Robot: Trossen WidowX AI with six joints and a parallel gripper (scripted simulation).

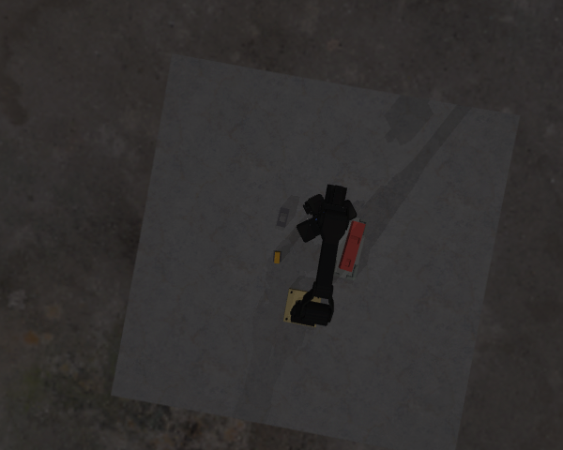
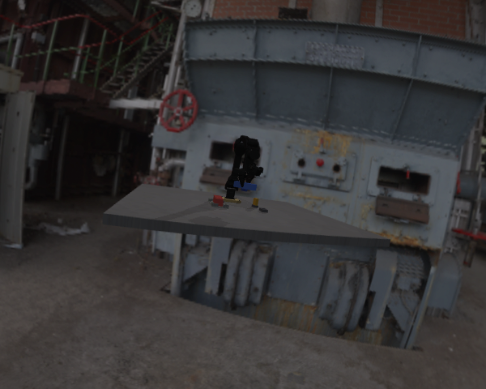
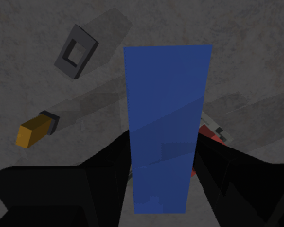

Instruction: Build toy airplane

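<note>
Red block fuselage (image 1: 351, 250) (image 2: 218, 201) in cradle. Gripper (image 2: 244, 184) (image 3: 157, 132) clamped on flat blue wing (image 2: 245, 185) (image 3: 167, 95), unfitted; orange fin (image 1: 277, 257) (image 2: 255, 202) (image 3: 32, 130) waits.

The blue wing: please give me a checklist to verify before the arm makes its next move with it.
1. Wing held between the gripper's fingers: ok.
2. Wing raised above the table: ok.
3. Red fuselage in the jig: ok, but cannot tell if it is fully flat.
4. Wing positioned over the fuselage: not ok, the top view shows the gripper beside it.
5. Wing's tab lined up with its socket: cannot tell, the tab is hidden.
6. Orange tail fin fitted on the fuselage: not ok, it stands apart.
</note>
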